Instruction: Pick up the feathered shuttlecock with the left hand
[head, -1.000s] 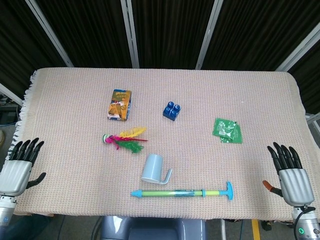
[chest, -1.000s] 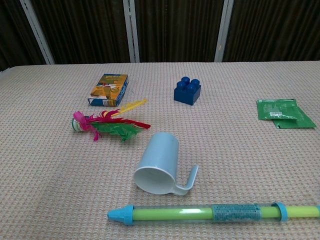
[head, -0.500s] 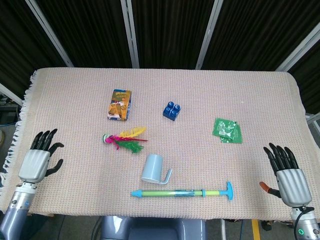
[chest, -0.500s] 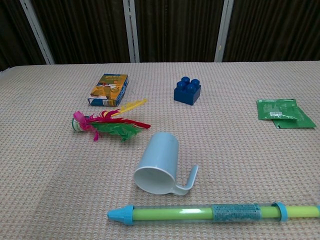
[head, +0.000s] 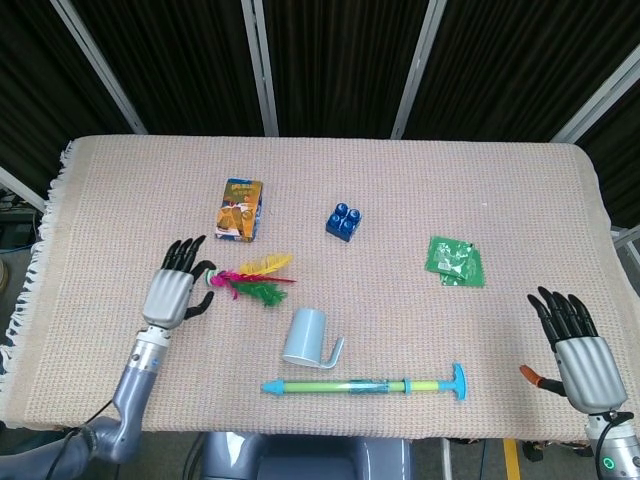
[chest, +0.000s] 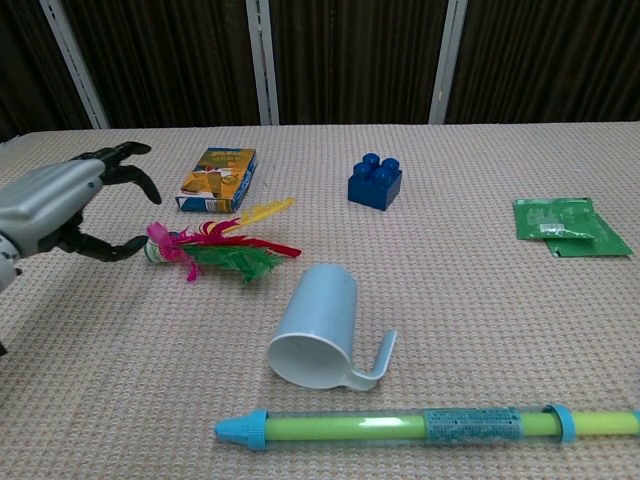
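The shuttlecock lies on its side on the cloth-covered table, left of centre, just in front of the box and behind the mug, apart from both. It is likely very light, and its feathers look soft and easily bent, so the small round base at its left end is probably the firmer place to pinch; a squeeze on the plumes would likely crush or splay them. That base is pale with a green rim, and pink, red, yellow and green feathers fan out to the right. The left hand hovers just left of the base, fingers spread and curved, thumb reaching toward it, holding nothing; whether the thumb tip touches the base cannot be told. The right hand rests open at the near right edge, well apart, fingers extended.
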